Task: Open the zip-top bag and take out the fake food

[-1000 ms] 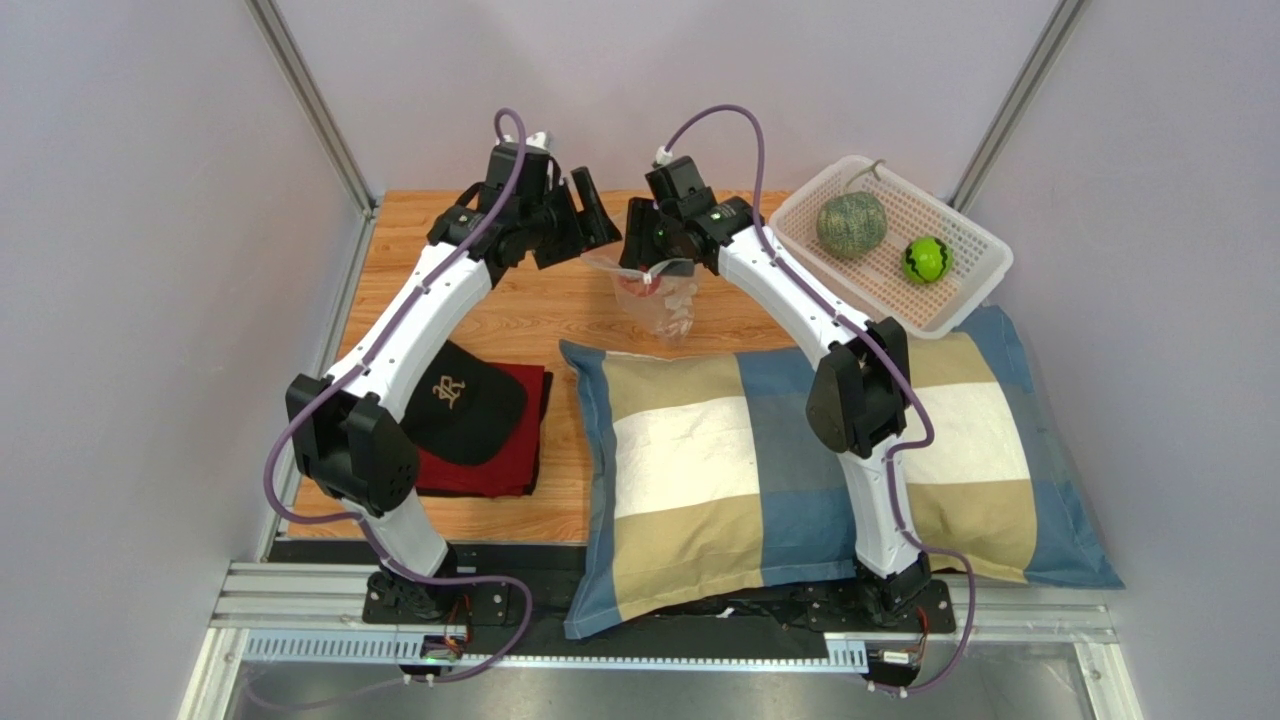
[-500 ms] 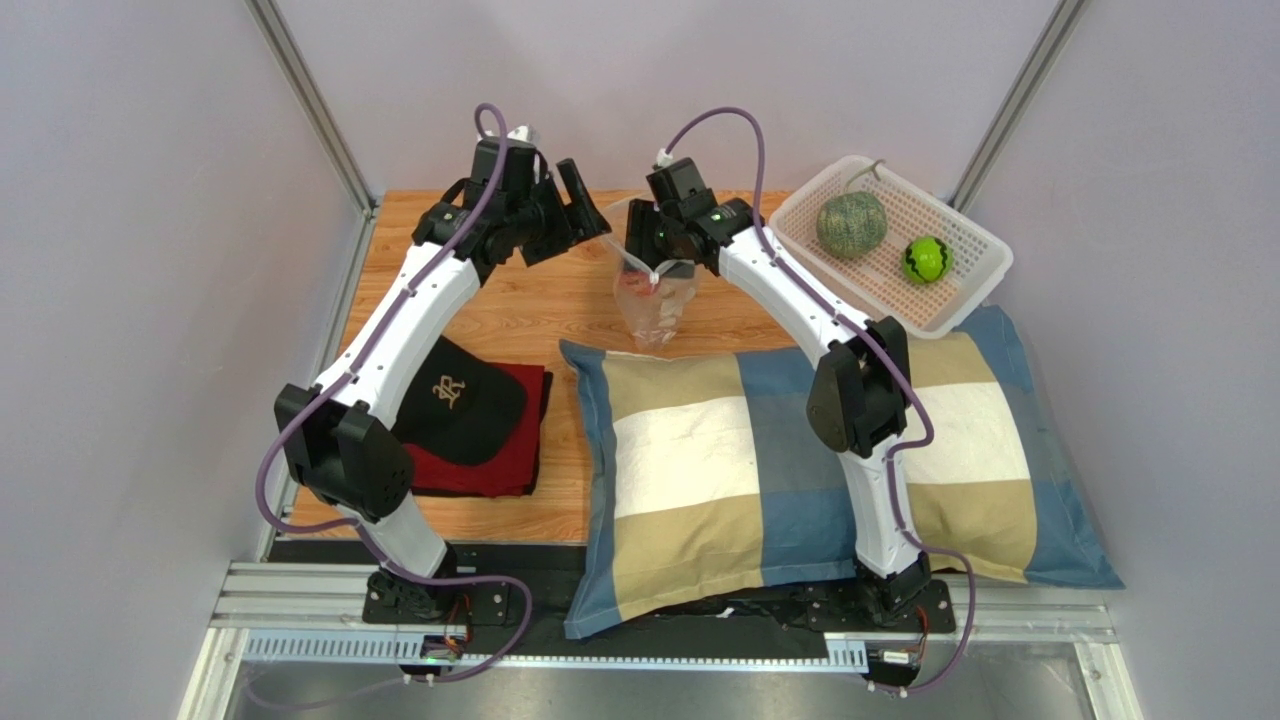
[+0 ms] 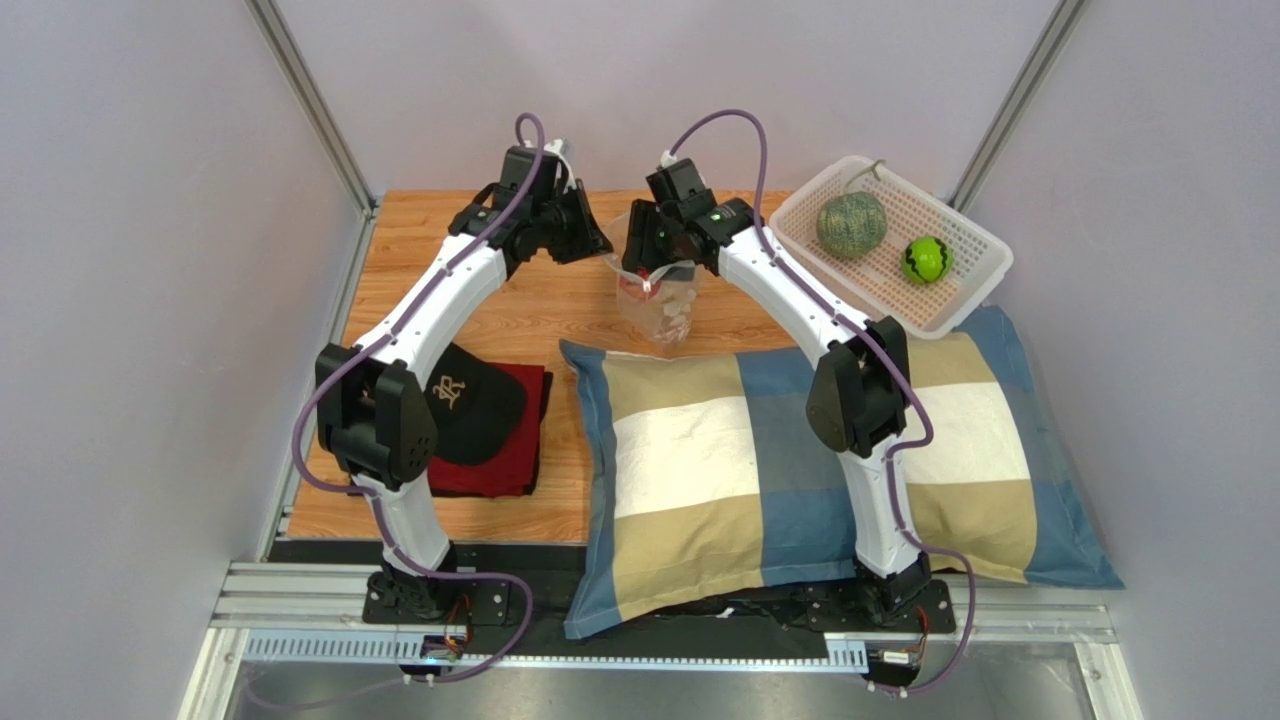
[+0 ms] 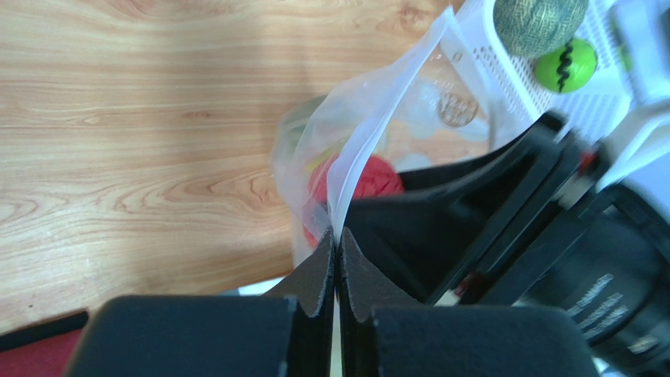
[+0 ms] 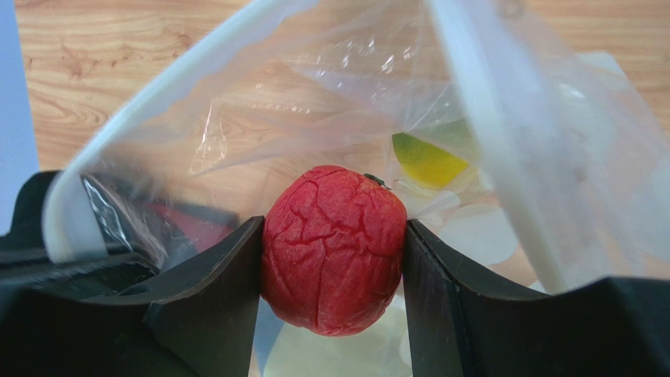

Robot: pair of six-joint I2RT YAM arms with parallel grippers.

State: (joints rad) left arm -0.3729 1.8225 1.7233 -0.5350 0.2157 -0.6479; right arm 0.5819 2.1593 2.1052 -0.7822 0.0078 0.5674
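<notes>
The clear zip-top bag (image 3: 658, 305) stands open on the wooden table between both arms. My left gripper (image 4: 338, 239) is shut on the bag's upper rim (image 4: 369, 118), with the thin plastic pinched between its pads. Reaching into the bag's mouth, my right gripper (image 5: 334, 251) is shut on a red round fruit (image 5: 334, 236), held at both sides by the fingers. A yellow-green piece (image 5: 428, 161) and pale pieces lie deeper in the bag (image 5: 314, 94). In the top view the left gripper (image 3: 595, 240) and the right gripper (image 3: 649, 273) meet over the bag.
A white perforated basket (image 3: 984, 273) at the back right holds a grey-green netted melon ball (image 3: 851, 225) and a bright green ball (image 3: 926, 261). A checked pillow (image 3: 706, 450) fills the near right. A black cap (image 3: 466, 398) lies on a red cloth (image 3: 504, 468) at the left.
My left gripper, open and drawn back to the left before, has swung right to the bag's rim and shut on it. The right gripper has kept its hold on the red fruit.
</notes>
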